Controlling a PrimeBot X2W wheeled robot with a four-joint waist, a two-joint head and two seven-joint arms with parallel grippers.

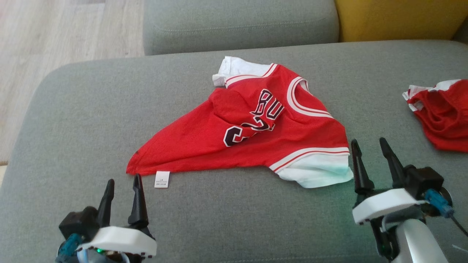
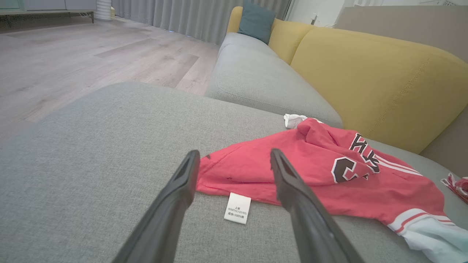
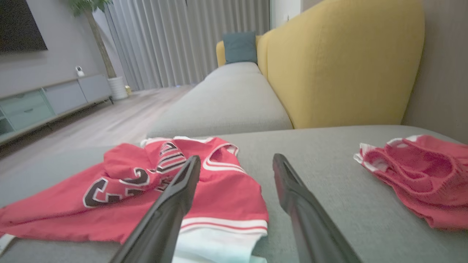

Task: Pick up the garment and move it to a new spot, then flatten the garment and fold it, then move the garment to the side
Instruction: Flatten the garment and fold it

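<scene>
1. The garment, a red jersey with white trim and dark lettering, lies crumpled and partly folded over itself near the middle of the grey sofa seat. Its white care label pokes out from the near-left hem.
2. The left gripper sits low over the seat just short of that hem corner. Its fingers point towards the jersey and are spread wide with nothing between them. In the left wrist view the label lies in line with the gap.
3. The right gripper is just beside the jersey's white right end, on a pale forearm rising from the bottom edge. Its fingers point away from the robot, parted and empty.
4. A second red garment lies bunched on the same seat, well apart to the right.
5. Behind are a yellow backrest and a wooden floor.
</scene>
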